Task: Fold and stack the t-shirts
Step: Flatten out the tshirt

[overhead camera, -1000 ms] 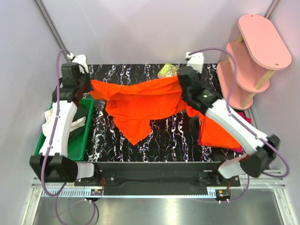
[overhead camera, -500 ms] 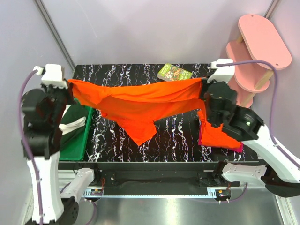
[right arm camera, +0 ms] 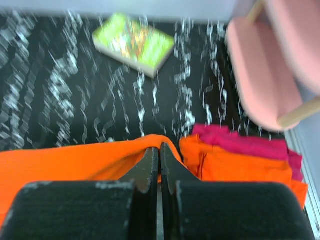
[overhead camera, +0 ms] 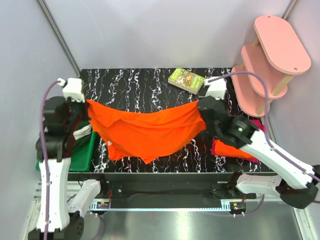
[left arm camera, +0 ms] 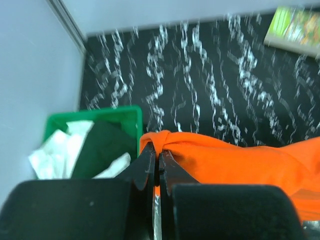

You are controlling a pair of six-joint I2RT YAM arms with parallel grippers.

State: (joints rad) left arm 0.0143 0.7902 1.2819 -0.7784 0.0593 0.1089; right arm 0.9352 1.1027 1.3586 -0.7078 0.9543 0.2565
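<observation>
A bright orange t-shirt (overhead camera: pixel 147 131) hangs stretched between both grippers above the black marbled table (overhead camera: pixel 150 82). My left gripper (overhead camera: pixel 88 103) is shut on its left corner, seen pinched in the left wrist view (left arm camera: pixel 159 150). My right gripper (overhead camera: pixel 201 106) is shut on its right corner, seen in the right wrist view (right arm camera: pixel 160 148). The shirt's (left arm camera: pixel 235 165) middle sags toward the table's near edge. A folded stack lies at the table's right edge, orange (right arm camera: pixel 235 162) with a magenta-red shirt (right arm camera: pixel 250 145) in it; it also shows in the top view (overhead camera: pixel 232 150), partly hidden by my right arm.
A green bin (overhead camera: pixel 80 155) with white cloth (left arm camera: pixel 52 155) stands at the table's left edge, under my left arm. A green-covered book (overhead camera: pixel 186 80) lies at the back right. A pink tiered shelf (overhead camera: pixel 270 60) stands beyond the right edge.
Both grippers moved toward the near edge with the shirt. They came closer together, so the shirt now sags more and hangs over the front half of the table.
</observation>
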